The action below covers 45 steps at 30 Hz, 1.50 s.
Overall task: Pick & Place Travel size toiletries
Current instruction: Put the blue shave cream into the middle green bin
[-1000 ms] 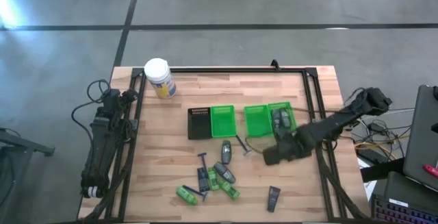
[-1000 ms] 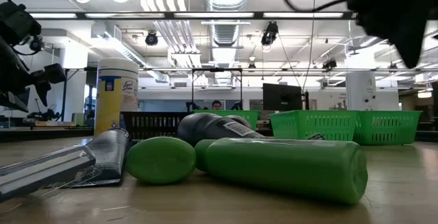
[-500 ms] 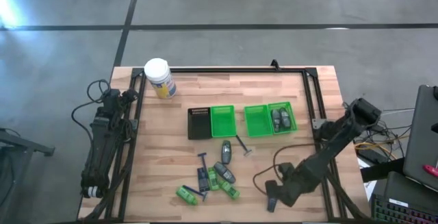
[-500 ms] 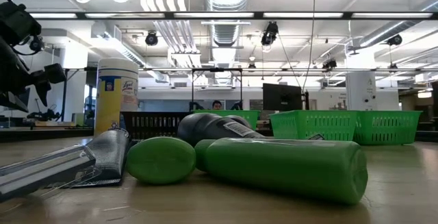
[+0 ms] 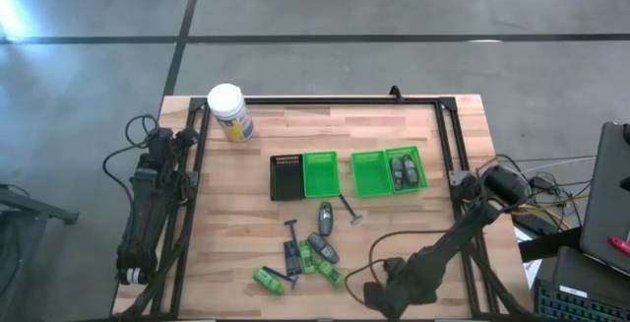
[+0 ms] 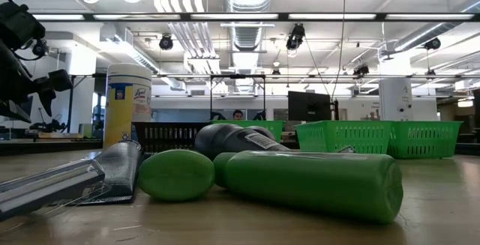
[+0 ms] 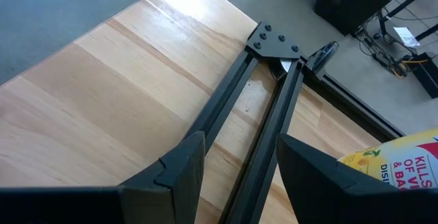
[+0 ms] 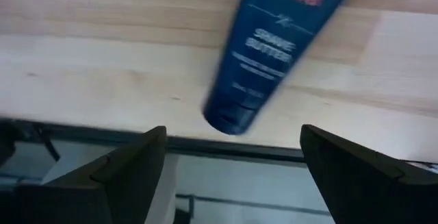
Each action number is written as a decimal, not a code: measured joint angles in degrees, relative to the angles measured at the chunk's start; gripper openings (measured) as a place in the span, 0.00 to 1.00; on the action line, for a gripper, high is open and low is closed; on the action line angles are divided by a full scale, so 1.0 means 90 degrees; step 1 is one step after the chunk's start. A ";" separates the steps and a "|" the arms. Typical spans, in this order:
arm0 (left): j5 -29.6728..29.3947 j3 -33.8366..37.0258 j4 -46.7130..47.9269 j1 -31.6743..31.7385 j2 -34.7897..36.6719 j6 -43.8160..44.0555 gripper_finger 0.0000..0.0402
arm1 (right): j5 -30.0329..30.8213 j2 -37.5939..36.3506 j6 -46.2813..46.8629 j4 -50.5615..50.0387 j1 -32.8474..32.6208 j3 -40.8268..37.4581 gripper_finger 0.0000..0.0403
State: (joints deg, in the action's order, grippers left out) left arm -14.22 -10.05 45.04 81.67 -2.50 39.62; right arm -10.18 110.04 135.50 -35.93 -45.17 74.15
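My right gripper is open at the table's near edge. Its fingers stand on either side of a dark blue tube that lies flat on the wood, cap end toward the edge. In the high view the gripper hides this tube. A cluster of green mini bottles, dark tubes and black sticks lies left of it; the low view shows them close up, with a green bottle in front. Two dark tubes lie in the rightmost green tray. My left gripper is open and parked over the table's left edge.
Three green trays and a black tray sit in a row at mid-table. A white-lidded jar stands at the far left corner. A black frame rail runs along the right side. A cable loops by the right arm.
My right gripper has moved from beside the rightmost green tray toward the table's near edge and come down over the dark blue tube there. It has left the low view. The toiletries and trays have kept their places.
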 joint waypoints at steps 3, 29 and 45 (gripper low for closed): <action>0.0002 -0.0002 0.0000 -0.0001 0.0000 0.0000 0.46 | -0.0015 0.0246 0.0001 -0.0248 0.0105 0.0240 0.81; 0.0002 -0.0001 -0.0001 -0.0002 0.0002 0.0000 0.46 | -0.0372 0.0544 0.0078 -0.0263 0.0246 0.0102 0.38; 0.0002 -0.0001 0.0000 -0.0002 0.0001 0.0000 0.46 | 0.1113 -0.1037 -0.0961 -0.2488 0.0751 0.0105 0.33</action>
State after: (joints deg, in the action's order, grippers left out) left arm -14.20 -10.05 45.03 81.65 -2.49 39.62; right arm -0.17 100.70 126.85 -58.32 -38.42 75.10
